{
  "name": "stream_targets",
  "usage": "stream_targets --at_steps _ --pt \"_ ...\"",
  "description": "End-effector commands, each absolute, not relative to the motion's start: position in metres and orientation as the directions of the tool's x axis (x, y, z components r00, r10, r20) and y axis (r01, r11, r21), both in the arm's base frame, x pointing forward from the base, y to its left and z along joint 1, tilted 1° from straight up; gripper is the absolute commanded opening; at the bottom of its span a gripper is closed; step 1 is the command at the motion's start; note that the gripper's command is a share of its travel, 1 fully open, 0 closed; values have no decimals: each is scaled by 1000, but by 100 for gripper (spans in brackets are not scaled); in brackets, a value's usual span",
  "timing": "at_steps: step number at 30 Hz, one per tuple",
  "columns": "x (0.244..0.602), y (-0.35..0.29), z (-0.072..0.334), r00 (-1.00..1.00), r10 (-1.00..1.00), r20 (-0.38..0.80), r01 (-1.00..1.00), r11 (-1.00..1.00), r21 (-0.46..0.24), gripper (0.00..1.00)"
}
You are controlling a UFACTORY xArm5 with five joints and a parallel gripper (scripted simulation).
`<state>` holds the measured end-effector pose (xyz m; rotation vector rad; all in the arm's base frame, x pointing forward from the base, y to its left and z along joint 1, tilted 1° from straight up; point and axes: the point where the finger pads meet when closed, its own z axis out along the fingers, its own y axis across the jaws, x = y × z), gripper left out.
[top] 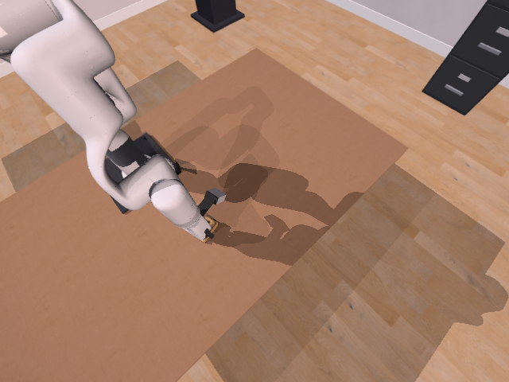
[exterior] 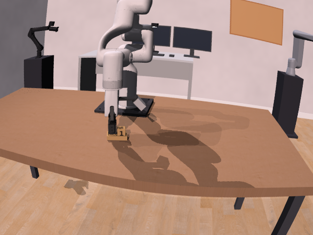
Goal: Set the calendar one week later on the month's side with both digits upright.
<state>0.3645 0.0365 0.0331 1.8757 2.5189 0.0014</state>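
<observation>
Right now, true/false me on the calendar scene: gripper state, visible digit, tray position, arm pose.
1. The gripper is shut on the left cube of the calendar. True.
2. The cube beside it shows a 1. True.
3. The tray is lifted off the table. False: it sits flat on the table.
4. The gripper reaches in sideways. False: it points straight down from above.
5. The tray sits at the table's right edge. False: it sits just in front of the arm's base plate.

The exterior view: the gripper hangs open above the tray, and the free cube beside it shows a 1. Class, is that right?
Not quite. The gripper is shut on the cube in the tray, as the exterior view shows. The other cube does show a 1.
</observation>
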Motion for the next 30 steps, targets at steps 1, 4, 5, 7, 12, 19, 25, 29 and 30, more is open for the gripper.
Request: stream_targets --at_steps 1,4,5,7,12,19,25,29,30 --pt "366 37 33 -286 958 -1 958 286 5 29" --pt "366 37 32 -286 958 -1 958 286 5 29" --pt "366 37 31 -286 958 -1 958 286 5 29" --pt "366 37 31 -286 958 -1 958 286 5 29" --pt "366 37 30 -286 958 -1 958 286 5 29" --pt "366 37 30 -286 958 -1 958 286 5 29" --pt "366 37 30 -286 958 -1 958 286 5 29" --pt "366 37 30 -286 958 -1 958 286 5 29" --pt "366 37 30 -286 958 -1 958 286 5 29"
